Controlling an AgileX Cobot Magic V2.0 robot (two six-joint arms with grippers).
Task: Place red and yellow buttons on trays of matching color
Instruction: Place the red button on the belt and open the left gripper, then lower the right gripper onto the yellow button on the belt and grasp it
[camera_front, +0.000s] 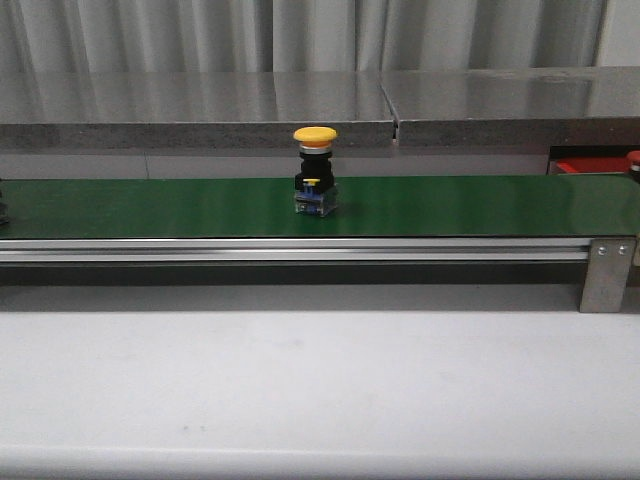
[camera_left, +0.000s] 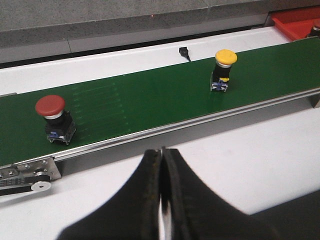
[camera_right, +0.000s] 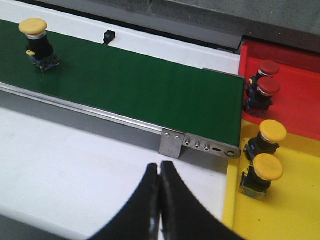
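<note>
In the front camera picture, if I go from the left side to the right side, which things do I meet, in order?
Green belt starting at the left edge → yellow button standing on the belt near the middle → metal bracket at the belt's right end → red tray, only partly seen at the right edge.

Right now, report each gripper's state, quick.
Left gripper: fingers closed together, holding nothing.
Right gripper: fingers closed together, holding nothing.
</note>
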